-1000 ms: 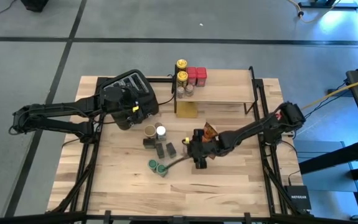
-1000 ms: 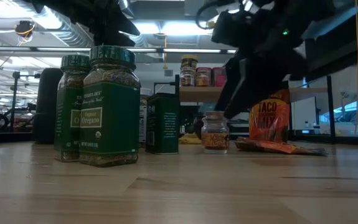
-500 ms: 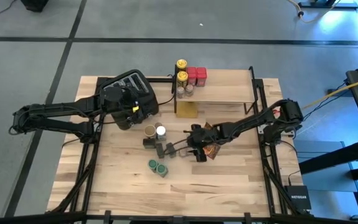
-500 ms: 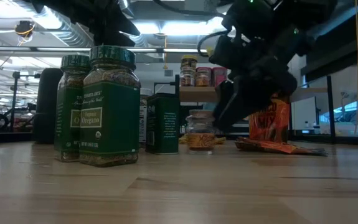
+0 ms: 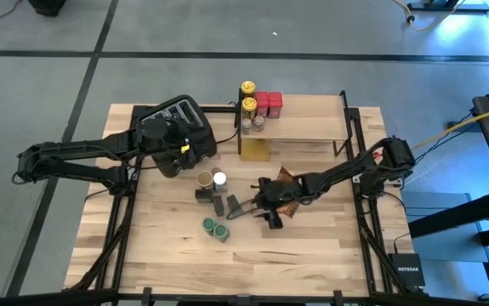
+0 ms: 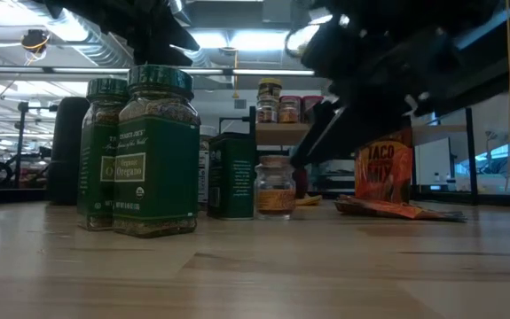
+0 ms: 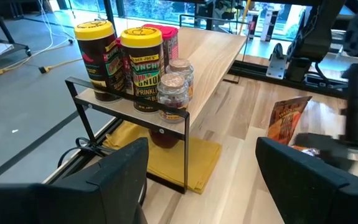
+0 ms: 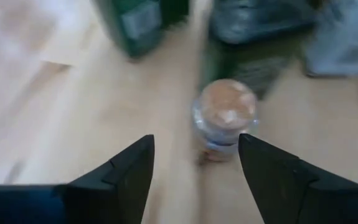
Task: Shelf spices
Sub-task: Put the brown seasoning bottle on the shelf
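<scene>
My two arms were dark, slim and jointed, with black cables along them. My left claw [image 7: 200, 180] had broad matte-black fingers; my right claw [image 8: 194, 171] had the same tapering black fingers.

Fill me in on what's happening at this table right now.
A two-armed robot is putting spices on a shelf. The right gripper is out over the table with its fingers open, lined up on a small clear jar standing near the dark tins, not yet gripping it. The left gripper waits open by the toaster, facing the shelf, where a few jars already stand.
</scene>
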Controlling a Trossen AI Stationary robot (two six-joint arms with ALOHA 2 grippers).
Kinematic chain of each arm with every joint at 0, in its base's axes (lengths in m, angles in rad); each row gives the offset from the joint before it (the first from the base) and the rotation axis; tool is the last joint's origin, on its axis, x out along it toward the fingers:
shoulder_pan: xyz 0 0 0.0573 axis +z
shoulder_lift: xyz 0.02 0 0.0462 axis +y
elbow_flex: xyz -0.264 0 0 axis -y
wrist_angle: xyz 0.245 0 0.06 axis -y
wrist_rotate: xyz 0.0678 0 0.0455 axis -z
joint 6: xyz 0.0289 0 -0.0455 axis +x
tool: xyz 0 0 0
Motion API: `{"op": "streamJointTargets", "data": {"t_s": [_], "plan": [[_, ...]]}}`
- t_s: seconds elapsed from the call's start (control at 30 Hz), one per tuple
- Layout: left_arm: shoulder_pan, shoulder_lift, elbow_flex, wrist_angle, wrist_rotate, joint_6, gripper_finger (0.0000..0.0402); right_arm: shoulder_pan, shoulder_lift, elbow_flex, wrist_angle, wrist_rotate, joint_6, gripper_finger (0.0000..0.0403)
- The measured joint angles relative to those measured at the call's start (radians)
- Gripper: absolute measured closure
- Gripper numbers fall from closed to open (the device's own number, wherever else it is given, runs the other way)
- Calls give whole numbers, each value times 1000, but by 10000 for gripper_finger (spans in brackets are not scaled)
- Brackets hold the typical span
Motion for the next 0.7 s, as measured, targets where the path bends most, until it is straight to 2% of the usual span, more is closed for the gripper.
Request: {"op": "streamJointTargets", "data": {"t_s": [0.33, 0.7], "plan": [[0, 0, 0, 1, 0, 0, 112, 70, 14, 0, 56, 0, 30, 166], [0, 0, 0, 0, 0, 0, 112, 65, -8, 1, -2, 135, 10, 166]]}}
